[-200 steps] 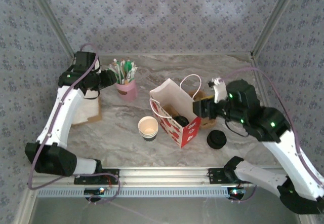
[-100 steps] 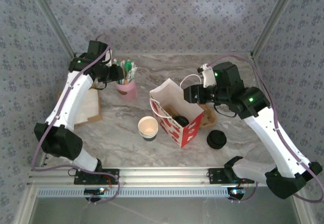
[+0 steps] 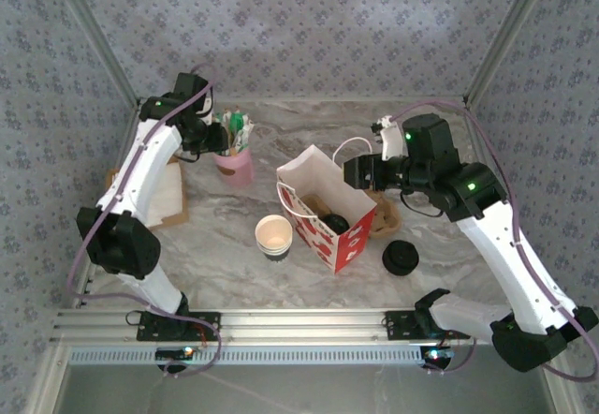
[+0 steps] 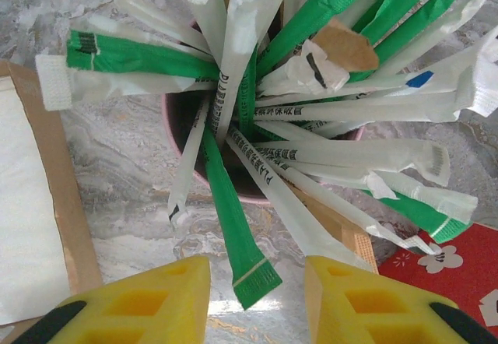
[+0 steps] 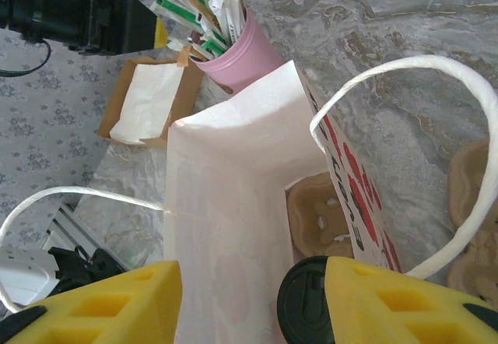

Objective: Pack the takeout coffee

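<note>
Both arms have swung inward: the left gripper (image 4: 257,286) now hangs over the pink cup (image 4: 257,192), its fingers spread either side of a green packet (image 4: 233,227), probably to pick one for the order. The right gripper (image 5: 253,297) hovers, also spread, above the paper bag (image 5: 226,204), where the coffee (image 5: 305,307) already sits.

Grey-veined marble desk (image 3: 215,245). Holds at back left a pink cup (image 3: 234,166) crammed with green and white wrapped straws. Left of it and nearer, a flat brown tray (image 3: 174,210) of white napkins. At the middle, an upright open paper bag (image 3: 318,234), red-flowered outside, white inside, white cord handles. Near its front left corner, apart from it, a stack of white paper cups (image 3: 273,236). Just beside the bag's right side, a brown pulp cup carrier (image 3: 386,215); nearer than that, loose black lids (image 3: 401,258).
</note>
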